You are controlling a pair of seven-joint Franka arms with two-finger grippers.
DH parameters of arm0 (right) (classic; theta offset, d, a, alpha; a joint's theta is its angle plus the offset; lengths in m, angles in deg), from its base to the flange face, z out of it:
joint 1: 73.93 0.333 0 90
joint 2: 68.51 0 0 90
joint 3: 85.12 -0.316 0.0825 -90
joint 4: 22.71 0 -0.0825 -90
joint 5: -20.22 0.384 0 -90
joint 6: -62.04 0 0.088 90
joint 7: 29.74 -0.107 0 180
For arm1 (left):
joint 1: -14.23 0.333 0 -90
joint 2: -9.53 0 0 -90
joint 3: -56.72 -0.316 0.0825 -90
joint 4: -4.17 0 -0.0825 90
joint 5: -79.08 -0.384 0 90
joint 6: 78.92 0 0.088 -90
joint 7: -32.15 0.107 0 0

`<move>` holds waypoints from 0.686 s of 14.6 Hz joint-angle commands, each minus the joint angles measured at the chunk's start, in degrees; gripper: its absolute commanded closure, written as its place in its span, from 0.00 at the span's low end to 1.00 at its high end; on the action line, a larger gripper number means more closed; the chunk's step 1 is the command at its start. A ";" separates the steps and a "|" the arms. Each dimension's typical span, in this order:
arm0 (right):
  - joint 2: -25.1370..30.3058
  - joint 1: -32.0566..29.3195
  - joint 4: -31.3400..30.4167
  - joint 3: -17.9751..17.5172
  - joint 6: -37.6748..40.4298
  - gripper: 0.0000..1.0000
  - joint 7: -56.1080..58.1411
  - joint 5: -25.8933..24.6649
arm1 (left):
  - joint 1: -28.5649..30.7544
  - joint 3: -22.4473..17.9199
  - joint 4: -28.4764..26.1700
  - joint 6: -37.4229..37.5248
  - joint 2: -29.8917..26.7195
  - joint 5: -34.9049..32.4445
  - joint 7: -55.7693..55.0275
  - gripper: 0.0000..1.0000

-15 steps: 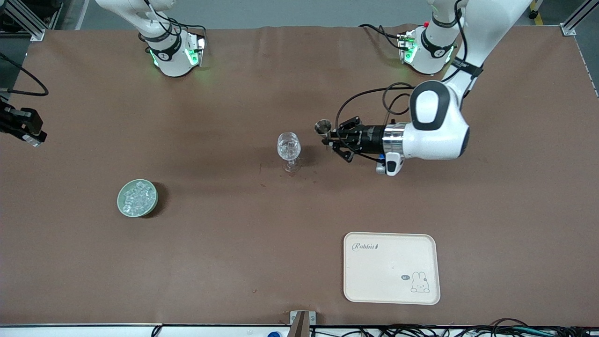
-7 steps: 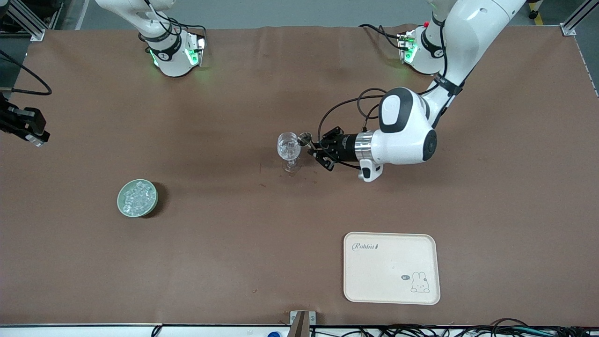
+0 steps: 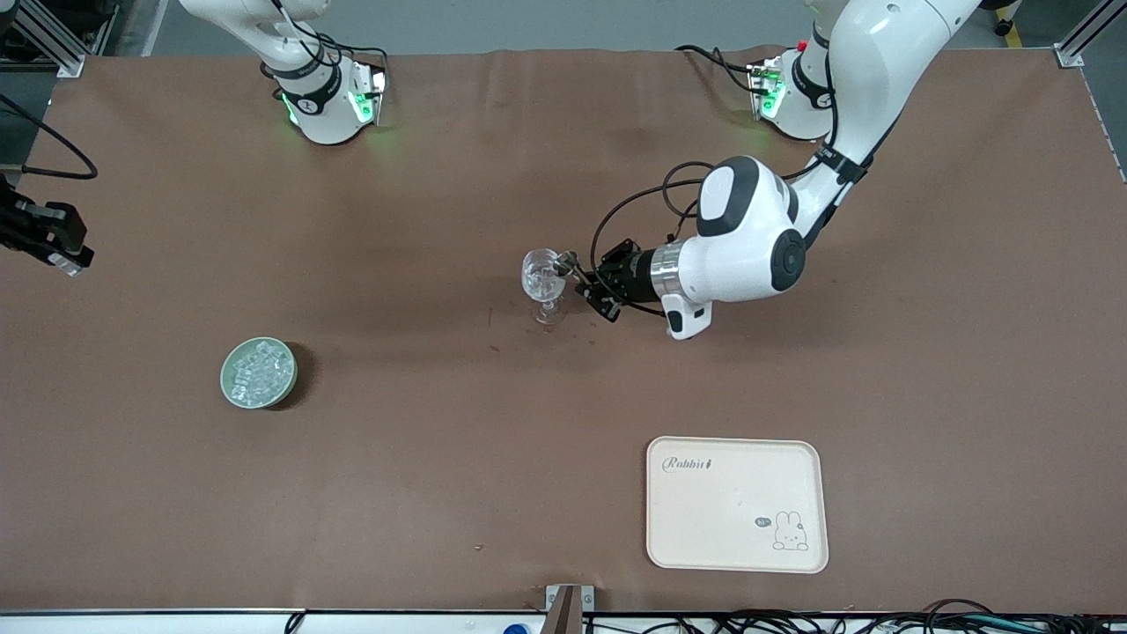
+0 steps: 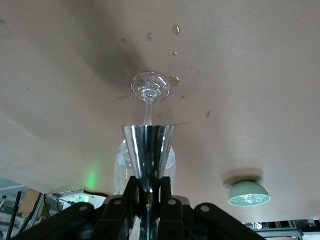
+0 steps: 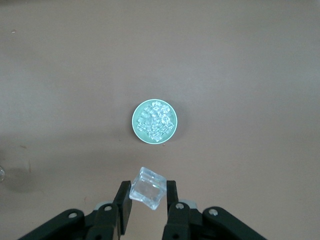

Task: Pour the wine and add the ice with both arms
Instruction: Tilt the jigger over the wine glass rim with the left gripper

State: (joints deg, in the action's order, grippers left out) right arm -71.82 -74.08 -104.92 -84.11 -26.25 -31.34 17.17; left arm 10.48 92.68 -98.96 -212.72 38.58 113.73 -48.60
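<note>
Left gripper (image 3: 577, 280): shut tight on small metal cup (image 4: 148, 152), tipped at wine glass (image 3: 542, 275) mid-desk. Right gripper (image 5: 146, 199): pinched one ice cube (image 5: 148, 186), high over green bowl (image 3: 258, 373) of ice (image 3: 261, 370) toward the right arm's edge. Pouring probably underway; ice not yet added.

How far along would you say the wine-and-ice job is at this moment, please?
Midway. In hand: the left gripper holds a metal measuring cup tipped at the wine glass rim, pouring. The right gripper, waiting high over the table's right-arm end, already grips an ice cube above the green bowl. Left: dropping that ice into the glass.
</note>
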 commanded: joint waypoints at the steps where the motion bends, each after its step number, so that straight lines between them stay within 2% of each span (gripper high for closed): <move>1: 1.82 -0.02 -1.81 -0.04 0.13 0.99 0.45 0.76 | -0.29 1.91 1.27 -1.99 0.83 -4.49 -3.70 0.98; 6: 1.82 -0.02 -1.73 -0.04 0.22 0.99 0.45 0.76 | -1.35 2.71 3.11 -2.52 2.85 -15.47 -10.12 0.98; 10: 1.82 -0.02 -1.73 -0.04 0.13 0.99 0.45 0.76 | -1.70 3.68 3.03 -2.44 3.12 -19.43 -11.18 0.98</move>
State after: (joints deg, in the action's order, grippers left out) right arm -71.82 -74.08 -104.92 -84.11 -26.02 -31.34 17.17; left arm 9.05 95.47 -97.00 -214.87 41.02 96.84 -58.32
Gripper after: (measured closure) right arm 0.674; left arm 0.789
